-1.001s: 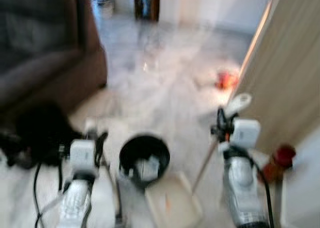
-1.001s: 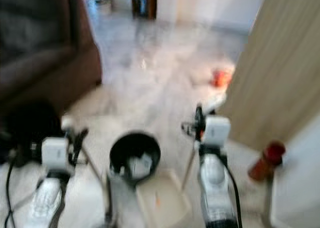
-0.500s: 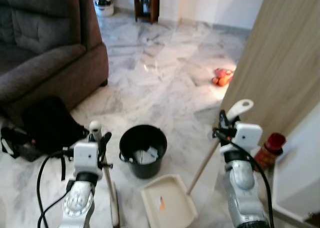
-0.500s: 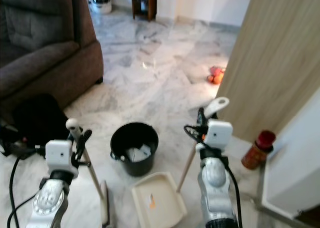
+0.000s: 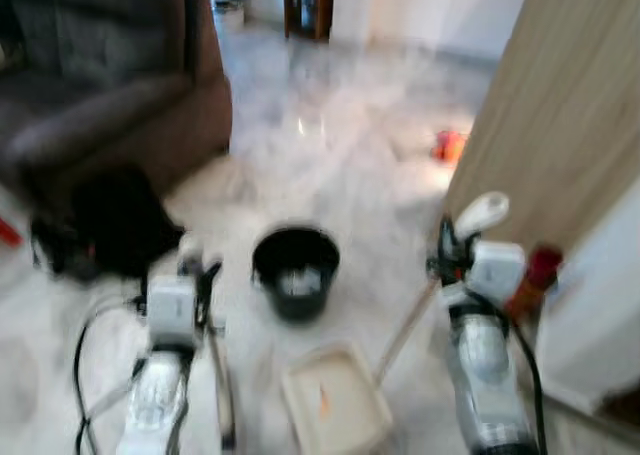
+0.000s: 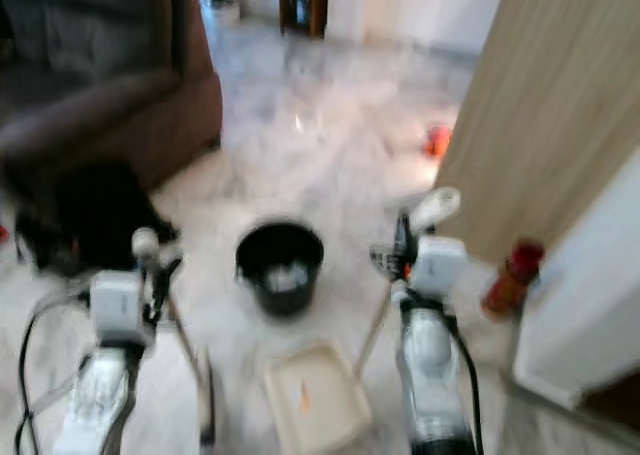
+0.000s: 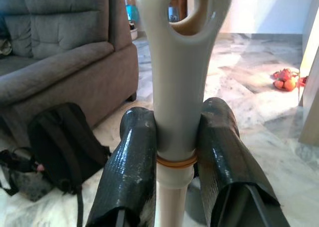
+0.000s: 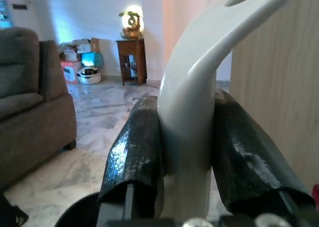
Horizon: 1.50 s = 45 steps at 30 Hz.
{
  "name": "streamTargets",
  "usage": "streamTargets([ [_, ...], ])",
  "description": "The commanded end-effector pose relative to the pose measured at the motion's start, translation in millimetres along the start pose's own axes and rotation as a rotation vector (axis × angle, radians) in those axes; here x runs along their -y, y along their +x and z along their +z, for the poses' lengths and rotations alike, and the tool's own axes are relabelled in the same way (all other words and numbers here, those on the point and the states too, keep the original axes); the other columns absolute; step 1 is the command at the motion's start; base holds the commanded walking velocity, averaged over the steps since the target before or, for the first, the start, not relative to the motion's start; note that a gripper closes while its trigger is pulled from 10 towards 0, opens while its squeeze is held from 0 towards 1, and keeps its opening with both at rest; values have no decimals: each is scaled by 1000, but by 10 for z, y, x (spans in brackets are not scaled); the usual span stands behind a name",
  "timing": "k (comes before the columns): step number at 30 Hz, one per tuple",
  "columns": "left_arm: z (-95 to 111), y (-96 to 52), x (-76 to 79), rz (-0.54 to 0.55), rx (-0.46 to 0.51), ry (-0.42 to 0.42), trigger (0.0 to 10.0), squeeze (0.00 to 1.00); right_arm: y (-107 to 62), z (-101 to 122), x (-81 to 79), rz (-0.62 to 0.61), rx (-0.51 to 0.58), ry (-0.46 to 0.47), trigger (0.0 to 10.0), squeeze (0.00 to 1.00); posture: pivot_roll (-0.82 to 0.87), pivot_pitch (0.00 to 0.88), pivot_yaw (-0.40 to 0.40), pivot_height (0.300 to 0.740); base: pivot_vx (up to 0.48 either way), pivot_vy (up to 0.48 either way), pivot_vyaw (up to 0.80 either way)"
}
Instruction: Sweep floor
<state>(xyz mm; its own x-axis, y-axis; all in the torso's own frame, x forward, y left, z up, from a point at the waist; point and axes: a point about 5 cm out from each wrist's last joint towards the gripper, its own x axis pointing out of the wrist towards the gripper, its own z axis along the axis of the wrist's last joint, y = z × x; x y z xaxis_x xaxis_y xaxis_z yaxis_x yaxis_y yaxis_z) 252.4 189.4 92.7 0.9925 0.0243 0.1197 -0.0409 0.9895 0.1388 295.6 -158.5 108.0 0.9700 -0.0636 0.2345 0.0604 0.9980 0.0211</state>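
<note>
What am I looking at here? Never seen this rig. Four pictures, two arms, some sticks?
It is a humanoid robot sweeping a home floor. The two wide, blurred pictures come from its head camera, looking down past its silver arms. The two close pictures come from wrist cameras looking along each arm's black fingers. The left gripper is shut on the broom handle; the right gripper is shut on the dustpan handle. On the marble floor lie a cream dustpan, a black bucket, a black backpack by the grey sofa, and a red bottle.

Grey marble floor (image 5: 330, 145), dark grey sofa (image 7: 65, 52), light wood panel (image 5: 560, 105), white walls.
</note>
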Motion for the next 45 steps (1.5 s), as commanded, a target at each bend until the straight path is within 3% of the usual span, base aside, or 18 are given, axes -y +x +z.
streamTargets([
  [1,57,21,3,7,34,1,10000,0,40,60,13,-5,30,1,10000,0,86,64,-31,740,-240,0,0],
  [11,56,29,-6,10,34,6,10000,0,45,36,14,-11,10,8,10000,0,83,64,-31,740,0,0,0],
  [45,63,74,-15,20,33,11,10000,0,78,11,14,-16,-13,1,10000,0,81,88,-32,740,0,0,-800],
])
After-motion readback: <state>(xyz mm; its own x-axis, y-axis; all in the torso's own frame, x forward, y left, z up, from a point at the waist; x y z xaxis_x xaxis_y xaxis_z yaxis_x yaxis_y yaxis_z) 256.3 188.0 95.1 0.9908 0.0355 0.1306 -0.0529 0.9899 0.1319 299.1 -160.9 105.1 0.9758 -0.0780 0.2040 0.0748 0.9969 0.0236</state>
